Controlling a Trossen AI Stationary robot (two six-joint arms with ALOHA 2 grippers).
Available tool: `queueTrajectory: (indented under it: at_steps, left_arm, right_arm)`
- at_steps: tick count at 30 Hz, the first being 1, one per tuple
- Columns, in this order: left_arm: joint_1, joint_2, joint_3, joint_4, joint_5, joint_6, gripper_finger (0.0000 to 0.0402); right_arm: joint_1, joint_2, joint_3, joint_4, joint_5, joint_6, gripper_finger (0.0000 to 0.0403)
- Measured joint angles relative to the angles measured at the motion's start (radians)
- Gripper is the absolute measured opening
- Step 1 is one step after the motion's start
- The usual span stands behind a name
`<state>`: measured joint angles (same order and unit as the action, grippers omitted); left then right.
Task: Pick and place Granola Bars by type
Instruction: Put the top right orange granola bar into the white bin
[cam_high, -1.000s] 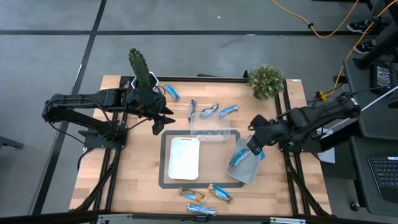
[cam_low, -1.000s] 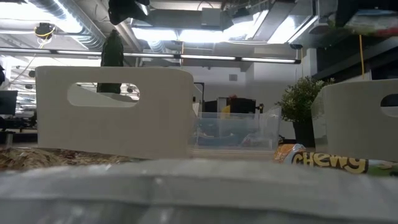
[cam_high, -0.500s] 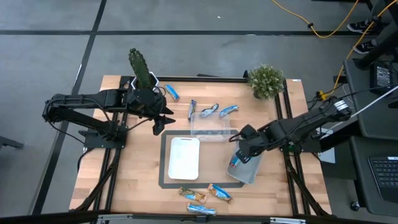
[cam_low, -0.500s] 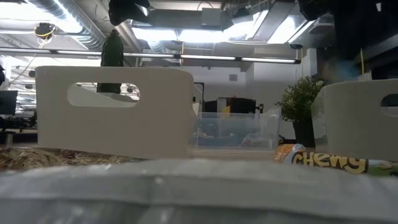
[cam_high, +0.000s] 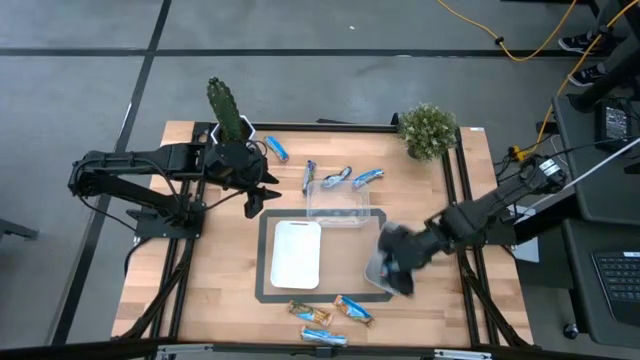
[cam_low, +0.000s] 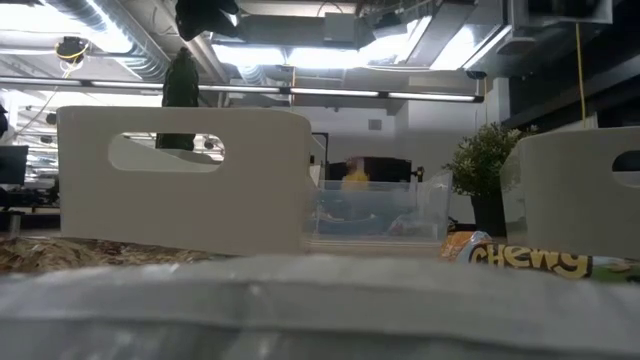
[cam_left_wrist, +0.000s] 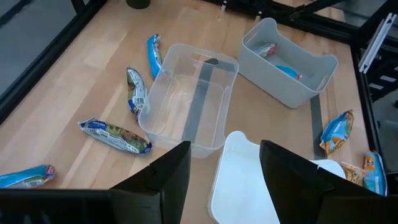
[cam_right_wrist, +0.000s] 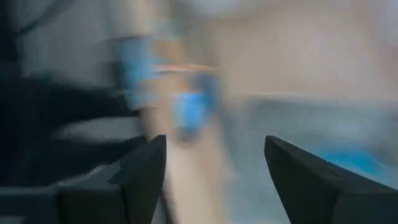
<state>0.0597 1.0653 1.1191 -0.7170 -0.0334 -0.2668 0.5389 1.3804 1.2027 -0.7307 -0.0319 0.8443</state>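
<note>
Lying nearest, at the table's six o'clock edge, three granola bars (cam_high: 335, 311) are waiting, long axes roughly crosswise. The right gripper (cam_high: 398, 268), fingers spread and empty, is hanging over the grey bin (cam_left_wrist: 289, 62) just beyond, nearer them than the left gripper (cam_high: 255, 196), spread and idling at ten o'clock.

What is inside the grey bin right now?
In the left wrist view the grey bin holds at least two bars, one blue. From above, the right gripper covers the bin, hiding its contents there.
</note>
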Motion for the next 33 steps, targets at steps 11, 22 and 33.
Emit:
queueTrajectory:
  at_steps: [11,22,33]
  left_arm:
    - [0.000,0.000,0.000,0.000,0.000,0.000,0.0184]
    - [0.000,0.000,0.000,-0.053,0.027,0.027,0.0184]
    - [0.000,0.000,0.000,-0.100,0.060,0.082,0.0184]
  right_arm:
    - [0.162,0.134,0.000,0.180,-0.021,-0.248,0.0232]
    - [0.118,0.418,-0.001,0.377,-0.236,-0.108,0.0248]
    - [0.053,0.519,0.000,0.430,-0.164,0.012,0.0311]
